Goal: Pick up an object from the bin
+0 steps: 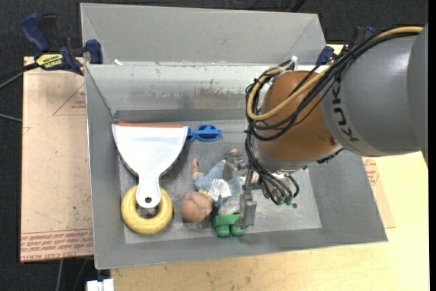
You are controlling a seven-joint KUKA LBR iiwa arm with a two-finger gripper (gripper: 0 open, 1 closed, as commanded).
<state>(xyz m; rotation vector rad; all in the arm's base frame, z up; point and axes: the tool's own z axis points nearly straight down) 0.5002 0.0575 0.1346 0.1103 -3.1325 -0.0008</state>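
Your claw (244,204) hangs low at the front of the bin (102,146), just beside a small doll (195,208) and a green plastic block (227,223). You cannot tell whether it is apart or together. The doll looks light, and its rounded head is probably slippery, so grip across the narrower torso.

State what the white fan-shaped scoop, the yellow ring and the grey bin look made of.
White fan-shaped scoop: likely hard plastic, smooth, matte, even colour. Yellow ring: perhaps foam or soft rubber, dull, scuffed. Grey bin: sheet metal, brushed, with scratches.
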